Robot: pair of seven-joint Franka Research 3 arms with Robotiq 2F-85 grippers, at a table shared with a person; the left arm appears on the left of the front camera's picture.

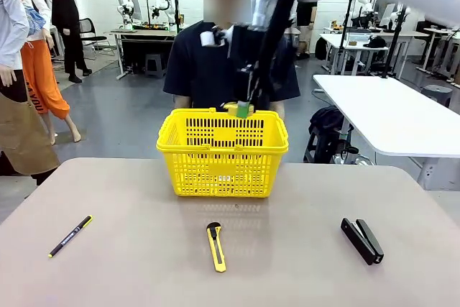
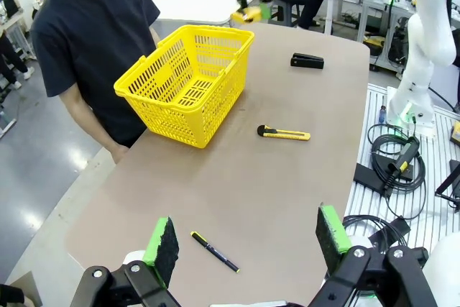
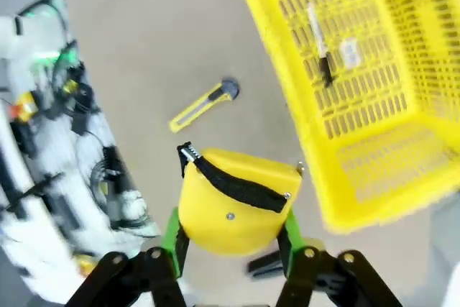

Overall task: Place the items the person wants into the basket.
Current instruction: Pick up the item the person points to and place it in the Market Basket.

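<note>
The tape measure [image 3: 237, 185] between the fingers [image 3: 171, 239] of the right gripper [image 3: 230, 222] is smooth yellow plastic; the basket [image 1: 223, 167] is glossy plastic and the table [image 1: 129, 206] is matt.

The basket [image 1: 223, 156] is bright yellow all over, its walls and floor a lattice of slots. Inside the basket the marker [image 3: 319, 41] is white with a black cap, next to a small white label [image 3: 350, 53]. The tape measure [image 3: 237, 203] is yellow with a black strap across it. It sits between the green pads [image 3: 171, 231] of the black right gripper [image 3: 230, 242]. The left gripper [image 2: 246, 239] is black too, with green pads. In front of the basket, the utility knife [image 1: 216, 246] is yellow with a black slider. Left of the basket, the pen [image 1: 70, 236] is black with a yellow tip; right of it, the stapler [image 1: 361, 240] is plain black. The table [image 1: 108, 199] is a flat greyish beige. Behind the basket, the person's T-shirt [image 1: 208, 70] is dark navy, with no pattern.
</note>
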